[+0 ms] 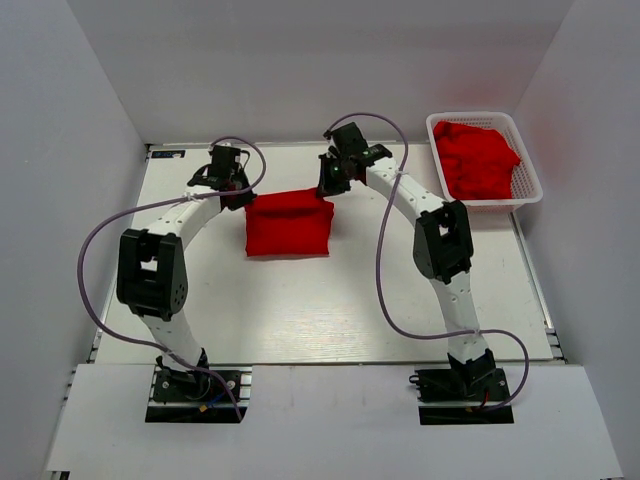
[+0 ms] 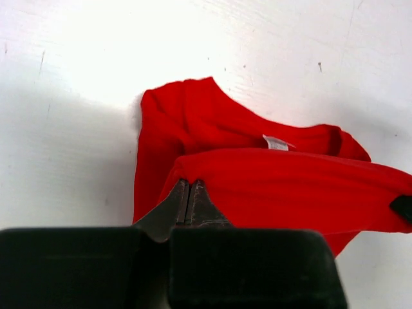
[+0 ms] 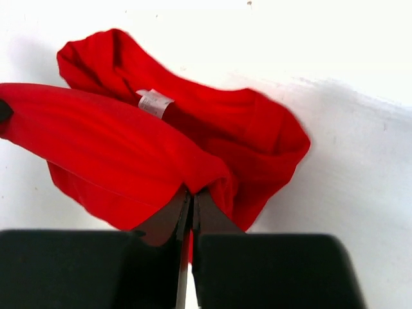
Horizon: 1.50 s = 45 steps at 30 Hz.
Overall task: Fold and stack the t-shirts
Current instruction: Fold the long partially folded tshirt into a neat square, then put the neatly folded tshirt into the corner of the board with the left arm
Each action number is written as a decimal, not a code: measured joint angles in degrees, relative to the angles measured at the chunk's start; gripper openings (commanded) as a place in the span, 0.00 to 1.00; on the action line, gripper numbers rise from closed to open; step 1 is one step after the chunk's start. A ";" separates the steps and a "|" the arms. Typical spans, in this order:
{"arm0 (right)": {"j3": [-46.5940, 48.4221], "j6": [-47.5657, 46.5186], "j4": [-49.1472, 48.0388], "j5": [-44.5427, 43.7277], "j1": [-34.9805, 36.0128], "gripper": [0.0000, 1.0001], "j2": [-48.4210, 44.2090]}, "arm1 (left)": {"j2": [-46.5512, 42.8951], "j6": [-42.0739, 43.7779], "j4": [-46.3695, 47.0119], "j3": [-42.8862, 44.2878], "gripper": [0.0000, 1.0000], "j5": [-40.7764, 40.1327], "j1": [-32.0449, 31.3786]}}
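You seem to be midway through folding one red t-shirt (image 1: 289,228), which lies in the middle of the surface (image 1: 300,320). Your left hand (image 2: 188,190) and right hand (image 3: 191,195) are each clenched on a corner of one edge, holding it raised and stretched between them above the rest of the cloth. No finished stack shows anywhere. More red t-shirts (image 1: 478,160), too bunched to count, sit heaped unfolded in the white basket (image 1: 532,190) at the far right.
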State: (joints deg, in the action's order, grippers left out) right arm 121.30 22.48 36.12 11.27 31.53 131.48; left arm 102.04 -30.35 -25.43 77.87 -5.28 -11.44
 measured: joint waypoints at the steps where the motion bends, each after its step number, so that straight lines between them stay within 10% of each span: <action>1: 0.00 0.07 -0.72 0.22 -0.20 0.04 0.37 | 0.37 0.13 0.52 0.07 0.00 0.00 0.04; 4: 0.00 0.68 -2.62 1.25 -0.90 0.08 1.68 | 1.75 1.11 2.43 0.26 0.15 0.35 0.26; 7: 0.00 2.05 -4.52 1.97 -1.53 0.90 2.95 | 3.43 2.71 4.04 0.87 0.36 1.40 0.52; 11: 0.00 2.49 -6.58 2.93 -2.67 0.90 4.31 | 7.54 4.26 2.40 6.43 1.00 1.68 0.90; 31: -13.77 -0.87 -8.02 -1.33 -2.62 0.90 -8.96 | 8.96 11.80 -3.63 6.34 1.00 5.14 1.64; 45: -21.35 -2.16 -7.63 -2.29 -2.21 0.90 -12.13 | 9.64 15.93 -1.16 -1.84 0.79 12.57 1.64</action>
State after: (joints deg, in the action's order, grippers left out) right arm 99.94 20.32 28.49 8.97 29.32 119.35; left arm 111.68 -14.41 -26.59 76.03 7.29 -9.80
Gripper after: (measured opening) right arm 0.904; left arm 0.812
